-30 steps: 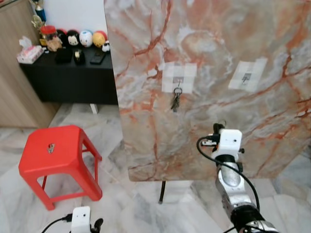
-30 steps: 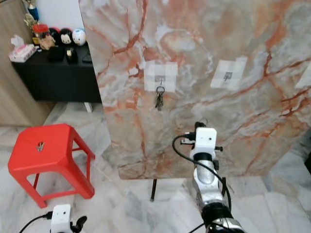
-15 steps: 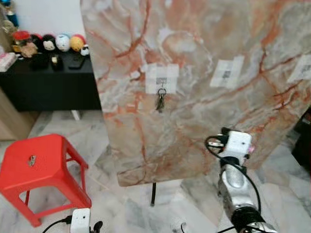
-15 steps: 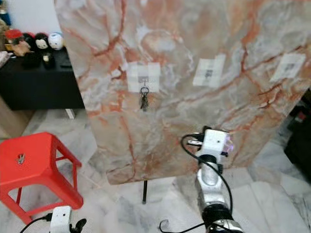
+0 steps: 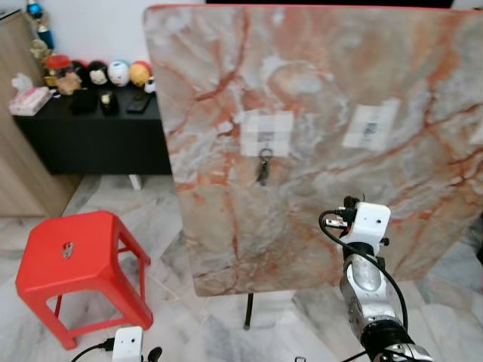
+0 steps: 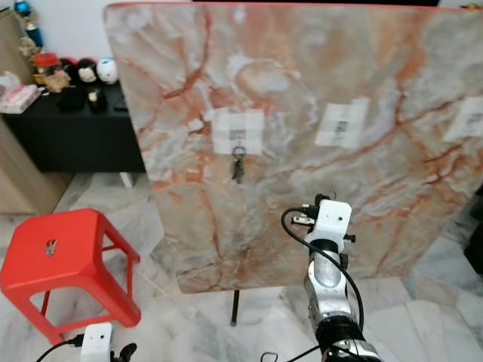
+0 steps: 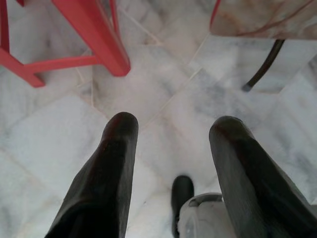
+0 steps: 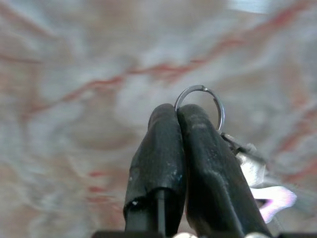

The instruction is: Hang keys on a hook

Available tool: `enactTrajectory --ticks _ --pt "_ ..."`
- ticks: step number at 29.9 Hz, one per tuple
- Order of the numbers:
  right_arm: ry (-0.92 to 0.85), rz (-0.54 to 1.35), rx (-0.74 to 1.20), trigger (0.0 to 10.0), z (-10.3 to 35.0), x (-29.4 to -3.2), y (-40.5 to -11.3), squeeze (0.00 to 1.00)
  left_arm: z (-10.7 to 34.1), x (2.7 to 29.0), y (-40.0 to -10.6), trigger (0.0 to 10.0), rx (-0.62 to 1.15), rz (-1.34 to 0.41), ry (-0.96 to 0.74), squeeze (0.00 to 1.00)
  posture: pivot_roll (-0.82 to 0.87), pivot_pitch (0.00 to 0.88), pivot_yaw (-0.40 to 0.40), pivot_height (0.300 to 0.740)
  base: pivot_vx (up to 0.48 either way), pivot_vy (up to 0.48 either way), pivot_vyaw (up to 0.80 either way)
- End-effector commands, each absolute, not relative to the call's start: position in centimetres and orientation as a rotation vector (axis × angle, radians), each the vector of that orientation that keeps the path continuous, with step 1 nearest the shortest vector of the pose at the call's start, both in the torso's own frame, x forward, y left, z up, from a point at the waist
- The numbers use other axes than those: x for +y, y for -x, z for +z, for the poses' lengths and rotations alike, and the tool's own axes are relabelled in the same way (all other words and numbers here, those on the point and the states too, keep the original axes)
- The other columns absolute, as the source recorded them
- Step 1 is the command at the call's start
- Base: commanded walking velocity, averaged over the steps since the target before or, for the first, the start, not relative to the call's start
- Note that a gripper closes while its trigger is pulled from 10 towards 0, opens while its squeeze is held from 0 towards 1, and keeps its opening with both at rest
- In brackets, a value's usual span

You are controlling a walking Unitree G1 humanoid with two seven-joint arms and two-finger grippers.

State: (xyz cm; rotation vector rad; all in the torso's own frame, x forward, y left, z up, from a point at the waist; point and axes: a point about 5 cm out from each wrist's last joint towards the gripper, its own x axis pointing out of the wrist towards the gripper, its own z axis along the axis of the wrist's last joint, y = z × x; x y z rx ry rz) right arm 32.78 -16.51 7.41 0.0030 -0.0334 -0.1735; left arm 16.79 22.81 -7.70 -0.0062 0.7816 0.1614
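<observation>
The right tool [image 8: 176, 111] is raised in front of the upright marble board [image 5: 324, 90], its two black fingers pressed together on a key ring [image 8: 199, 104], with keys [image 8: 247, 166] hanging beside the fingers. On the board, a second bunch of keys [image 5: 263, 167] already hangs from a small hook [image 5: 265, 139] mounted on a pale taped patch, up and to the left of the right arm's white wrist. Another taped patch [image 5: 369, 125] sits on the board to the right. The left tool [image 7: 171, 134] hangs low over the marble floor [image 7: 158, 94], fingers spread apart and holding nothing, near a leg of the red stool [image 5: 72, 253]. A black bench [image 5: 90, 132] carrying toys stands behind.
</observation>
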Motion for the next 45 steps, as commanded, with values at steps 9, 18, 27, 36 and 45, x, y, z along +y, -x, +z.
enactTrajectory --ticks 9,18,27,36,45 --pt "0.008 -0.187 -0.054 10.0 7.9 -17.0 -32.9 0.00 -7.7 22.6 -16.9 10.0 0.789 0.152 0.018 0.00 0.15 0.000 -0.035 0.740 0.294 0.000 0.00" --pt "0.023 -0.242 -0.079 10.0 8.0 -17.5 -32.5 0.00 -7.8 22.7 -16.8 10.0 0.797 0.151 0.024 0.00 0.15 0.000 -0.036 0.740 0.000 0.000 0.00" --pt "0.040 -0.281 -0.089 10.0 7.9 -18.1 -32.1 0.00 -7.9 22.6 -16.6 10.0 0.807 0.148 0.026 0.00 0.14 0.000 -0.036 0.740 0.000 0.000 0.00" --pt "0.126 -0.311 -0.179 10.0 9.5 -18.6 -32.2 0.00 -8.0 22.5 -16.5 10.0 0.812 0.141 0.024 0.00 0.14 0.000 -0.035 0.740 0.000 0.000 0.00" --pt "0.211 -0.325 -0.277 10.0 11.9 -18.8 -32.8 0.00 -8.1 22.5 -16.4 10.0 0.818 0.143 0.023 0.00 0.14 0.000 -0.036 0.740 0.000 0.000 0.00"
